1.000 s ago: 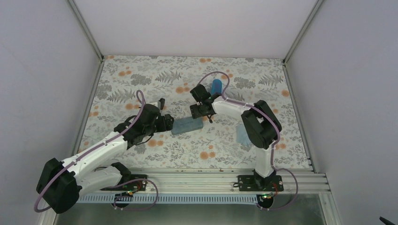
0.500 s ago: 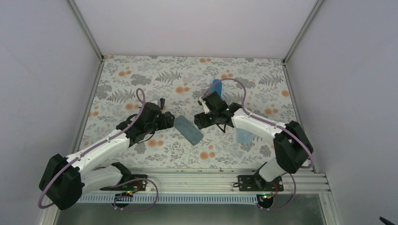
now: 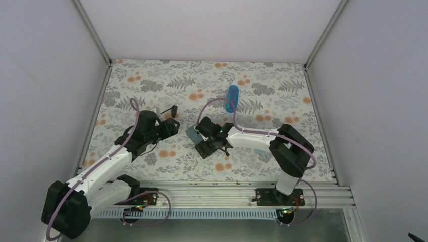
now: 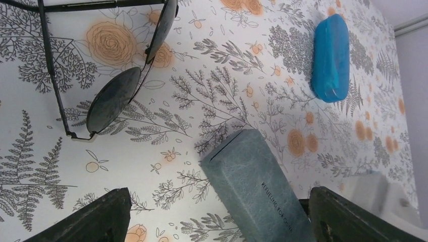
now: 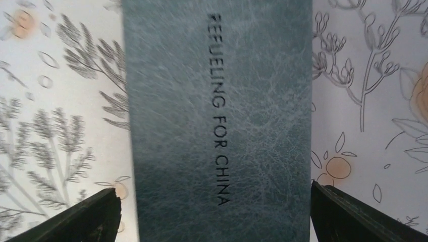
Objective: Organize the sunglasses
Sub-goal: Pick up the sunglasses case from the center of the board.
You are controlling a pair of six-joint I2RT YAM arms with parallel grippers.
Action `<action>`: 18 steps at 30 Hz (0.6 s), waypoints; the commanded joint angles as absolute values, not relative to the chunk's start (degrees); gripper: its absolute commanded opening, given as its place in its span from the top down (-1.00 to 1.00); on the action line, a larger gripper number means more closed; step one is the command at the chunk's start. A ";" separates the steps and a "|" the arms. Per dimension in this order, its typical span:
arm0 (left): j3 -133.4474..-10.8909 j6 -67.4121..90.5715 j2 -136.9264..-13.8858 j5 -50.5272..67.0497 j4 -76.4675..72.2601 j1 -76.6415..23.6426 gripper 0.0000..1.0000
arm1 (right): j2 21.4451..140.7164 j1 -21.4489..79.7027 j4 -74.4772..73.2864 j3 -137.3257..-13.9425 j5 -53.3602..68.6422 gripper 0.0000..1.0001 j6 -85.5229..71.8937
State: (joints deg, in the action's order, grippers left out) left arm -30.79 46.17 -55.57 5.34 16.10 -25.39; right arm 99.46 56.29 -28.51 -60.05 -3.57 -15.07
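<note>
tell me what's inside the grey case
Nothing inside shows: the grey case lies closed on the table, with only its lettered outer face visible. The black sunglasses lie outside it, apart from it, on the table.

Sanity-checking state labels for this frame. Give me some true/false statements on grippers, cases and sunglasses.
1. The left gripper is open and empty. True.
2. The black sunglasses sit inside the grey case. False: they lie unfolded on the table, apart from it.
3. The grey case lies between the open fingers of the right gripper. True.
4. The blue case touches the grey case. False: they lie apart.
</note>
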 commanded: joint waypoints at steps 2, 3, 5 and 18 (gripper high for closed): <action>-29.24 46.85 -54.78 10.74 13.44 -23.25 -0.75 | 103.22 57.14 -29.92 -61.17 -5.32 -0.89 -13.12; -29.19 46.85 -54.82 10.99 13.36 -23.09 -0.75 | 103.69 57.34 -29.96 -61.16 -5.52 -0.87 -13.18; -29.05 46.85 -54.78 11.16 13.28 -22.66 -0.75 | 104.39 57.79 -29.96 -61.17 -6.72 -0.84 -13.46; -29.11 44.98 -53.93 17.83 6.77 -22.23 -0.80 | 94.89 54.26 -22.18 -58.96 -2.93 0.03 -21.09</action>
State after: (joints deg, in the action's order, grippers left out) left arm -28.97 45.89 -55.20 13.74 11.66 -22.59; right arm 101.86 56.42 -28.25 -60.18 -4.97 -18.33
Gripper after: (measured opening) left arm 0.892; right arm 0.704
